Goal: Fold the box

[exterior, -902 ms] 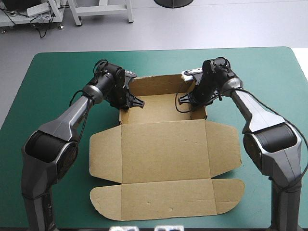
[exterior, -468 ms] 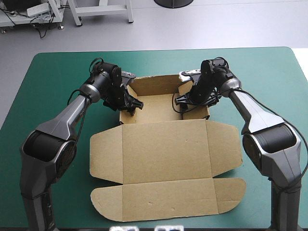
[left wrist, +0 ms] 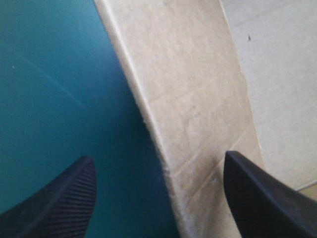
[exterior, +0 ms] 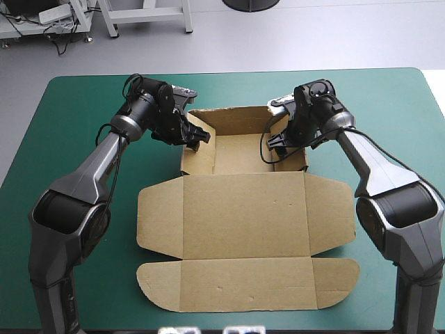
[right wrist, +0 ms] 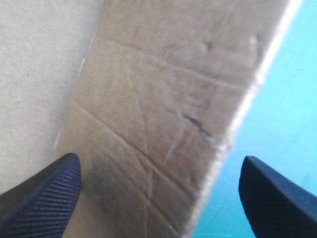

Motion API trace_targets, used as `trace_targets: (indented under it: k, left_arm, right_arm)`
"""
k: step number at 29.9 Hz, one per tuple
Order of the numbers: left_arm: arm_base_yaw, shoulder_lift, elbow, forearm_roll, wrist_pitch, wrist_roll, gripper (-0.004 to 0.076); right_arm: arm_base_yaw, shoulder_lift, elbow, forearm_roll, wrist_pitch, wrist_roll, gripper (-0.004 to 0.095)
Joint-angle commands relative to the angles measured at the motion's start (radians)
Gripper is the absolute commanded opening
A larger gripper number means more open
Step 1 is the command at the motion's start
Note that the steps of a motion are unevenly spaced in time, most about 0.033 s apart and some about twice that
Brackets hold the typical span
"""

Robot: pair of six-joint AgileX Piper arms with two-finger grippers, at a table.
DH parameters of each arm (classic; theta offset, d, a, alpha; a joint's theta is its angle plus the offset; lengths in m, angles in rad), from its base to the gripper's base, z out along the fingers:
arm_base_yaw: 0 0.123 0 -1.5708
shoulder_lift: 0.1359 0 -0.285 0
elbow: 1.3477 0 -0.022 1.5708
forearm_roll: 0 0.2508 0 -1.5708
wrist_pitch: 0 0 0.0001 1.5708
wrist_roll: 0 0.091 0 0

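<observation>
The brown box (exterior: 243, 216) lay in the middle of the teal-green cover (exterior: 83, 104). Its far part was raised into a tray and its lid lay flat toward the near edge. The left gripper (exterior: 193, 137) stood wide open astride the left wall (left wrist: 188, 99), holding nothing. The right gripper (exterior: 277, 145) was open in the same way over the right wall (right wrist: 163, 99).

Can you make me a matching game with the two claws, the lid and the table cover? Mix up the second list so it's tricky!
Things:
1. left claw
2. right claw
3. lid
4. cover

Matches:
A. teal-green
B. open, astride the left wall
C. lying flat, nearest the robot
D. open, astride the right wall

Pairs: 1-B, 2-D, 3-C, 4-A
</observation>
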Motion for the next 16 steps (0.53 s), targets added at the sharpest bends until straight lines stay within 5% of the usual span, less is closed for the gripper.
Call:
trace_targets:
  k: [1, 16]
  left_arm:
    - [0.000, -0.058, -0.055, -0.012, 0.057, 0.002, 0.0520]
    - [0.000, -0.196, -0.057, 0.107, 0.055, 0.002, 0.0519]
  right_arm:
    - [-0.012, -0.100, -0.053, 0.004, 0.022, 0.000, 0.0807]
    - [-0.012, -0.197, -0.149, 0.056, 0.022, -0.011, 0.0807]
